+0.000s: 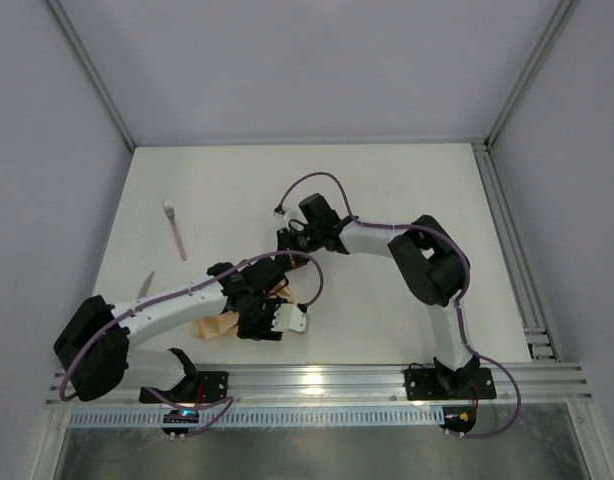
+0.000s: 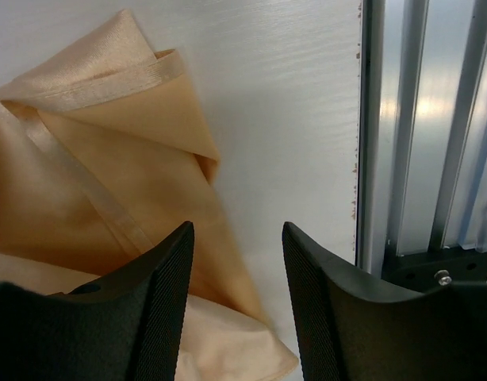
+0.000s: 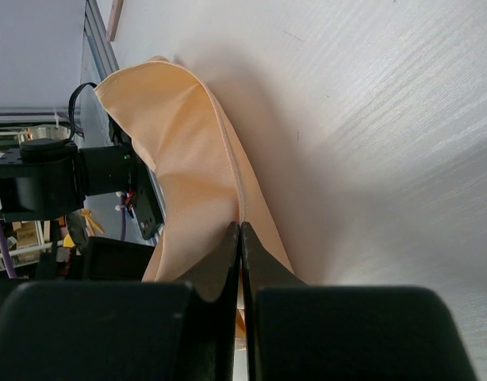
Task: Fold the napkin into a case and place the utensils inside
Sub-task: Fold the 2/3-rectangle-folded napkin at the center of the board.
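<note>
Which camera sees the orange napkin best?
The left wrist view: the napkin fills the picture's left side, folds and hem clear. The right wrist view shows one raised edge pinched by the right gripper. From the top, the arms hide most of it.

- The napkin [image 2: 109,182] is recorded as peach-orange and unpatterned (a glossier hem band is noted).
- The table [image 2: 291,119] is noted as white, faintly grained.
- One utensil [image 1: 176,236] is seen pink-handled.
- The left gripper [image 2: 236,234] is logged black, finely ribbed.
</note>
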Robot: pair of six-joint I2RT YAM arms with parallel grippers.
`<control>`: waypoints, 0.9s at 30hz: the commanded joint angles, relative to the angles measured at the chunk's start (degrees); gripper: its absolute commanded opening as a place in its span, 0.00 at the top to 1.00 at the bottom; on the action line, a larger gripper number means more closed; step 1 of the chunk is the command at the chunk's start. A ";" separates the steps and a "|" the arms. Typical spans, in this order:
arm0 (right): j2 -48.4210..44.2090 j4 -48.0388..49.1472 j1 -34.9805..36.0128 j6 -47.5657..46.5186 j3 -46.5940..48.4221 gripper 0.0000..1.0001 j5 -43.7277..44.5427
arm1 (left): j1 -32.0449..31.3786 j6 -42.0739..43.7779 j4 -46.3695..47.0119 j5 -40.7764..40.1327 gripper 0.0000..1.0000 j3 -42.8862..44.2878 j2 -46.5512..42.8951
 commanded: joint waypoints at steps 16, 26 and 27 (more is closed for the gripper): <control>-8.65 -4.96 1.89 -12.54 -1.67 0.97 -1.89 | 0.06 4.88 7.44 -4.08 0.49 -4.25 3.39; -9.53 -4.09 4.97 -12.02 -4.22 0.97 -1.18 | 2.16 7.78 7.88 -5.13 0.49 -3.64 3.48; -9.79 -3.91 4.97 -11.93 -4.92 0.97 -1.10 | 2.25 7.96 7.88 -5.13 0.49 -3.81 3.48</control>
